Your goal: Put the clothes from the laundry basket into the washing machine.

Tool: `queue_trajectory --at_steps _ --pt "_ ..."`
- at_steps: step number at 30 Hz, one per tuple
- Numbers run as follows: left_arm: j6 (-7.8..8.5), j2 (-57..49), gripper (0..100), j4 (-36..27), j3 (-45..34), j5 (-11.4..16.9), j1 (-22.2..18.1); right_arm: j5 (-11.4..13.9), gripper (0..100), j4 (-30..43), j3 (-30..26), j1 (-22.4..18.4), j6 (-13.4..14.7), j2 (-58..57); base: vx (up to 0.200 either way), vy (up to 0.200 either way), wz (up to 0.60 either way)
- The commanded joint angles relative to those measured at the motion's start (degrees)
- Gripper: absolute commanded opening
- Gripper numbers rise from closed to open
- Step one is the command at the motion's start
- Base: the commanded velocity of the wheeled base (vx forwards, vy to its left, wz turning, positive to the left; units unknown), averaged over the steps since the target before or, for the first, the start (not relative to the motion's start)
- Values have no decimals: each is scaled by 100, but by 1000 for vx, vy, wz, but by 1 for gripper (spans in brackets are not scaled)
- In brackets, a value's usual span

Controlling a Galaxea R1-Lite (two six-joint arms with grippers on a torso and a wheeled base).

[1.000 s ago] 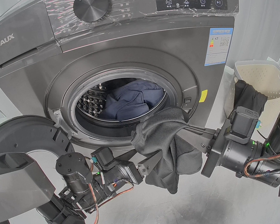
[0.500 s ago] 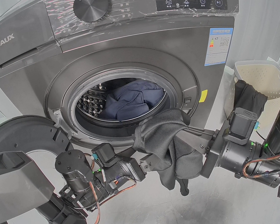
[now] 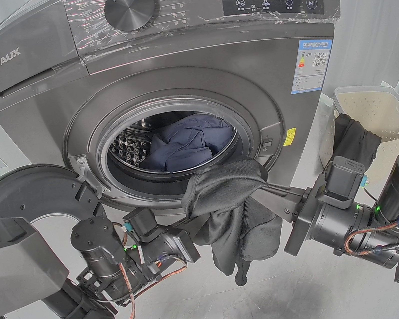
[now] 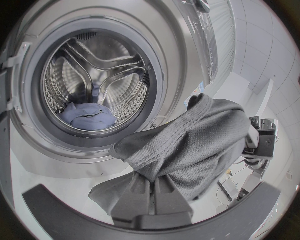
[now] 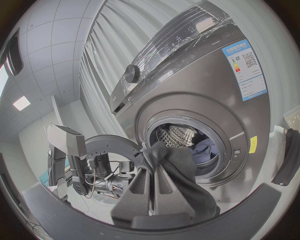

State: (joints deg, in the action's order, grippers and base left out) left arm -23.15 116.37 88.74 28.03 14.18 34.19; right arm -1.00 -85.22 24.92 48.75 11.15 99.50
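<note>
A staged laundry test room; washing machine (image 3: 159,73), curtains (image 5: 106,59), panelled ceiling (image 5: 47,47).

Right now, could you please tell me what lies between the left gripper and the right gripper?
A dark grey garment, clamped by both the left gripper and the right gripper, spans the gap and hangs below it; the head view shows this.

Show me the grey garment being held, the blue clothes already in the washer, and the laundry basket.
grey garment (image 3: 226,196): head view, the middle of its hanging mesh fabric.
blue clothes (image 3: 186,144): head view, the middle of the crumpled heap.
laundry basket (image 3: 384,109): head view, its pale perforated inner wall.
</note>
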Motion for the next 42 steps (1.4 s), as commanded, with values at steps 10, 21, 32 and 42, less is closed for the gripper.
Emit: queue_trajectory --at_steps 10,21,32,42 --pt "346 -1952 0 -14 -1098 -73 -440 -23 0 15 -338 -67 -8 52 0 0 0" --pt "373 -1952 0 -5 -807 -64 -642 -14 100 -73 -637 -6 -61 210 0 0 0" --pt "381 -1996 0 3 -693 -73 -607 21 100 -47 -1578 275 -34 157 0 0 0" --pt "408 -2206 0 3 -720 6 -572 -304 100 -21 -795 -129 133 746 0 0 0"
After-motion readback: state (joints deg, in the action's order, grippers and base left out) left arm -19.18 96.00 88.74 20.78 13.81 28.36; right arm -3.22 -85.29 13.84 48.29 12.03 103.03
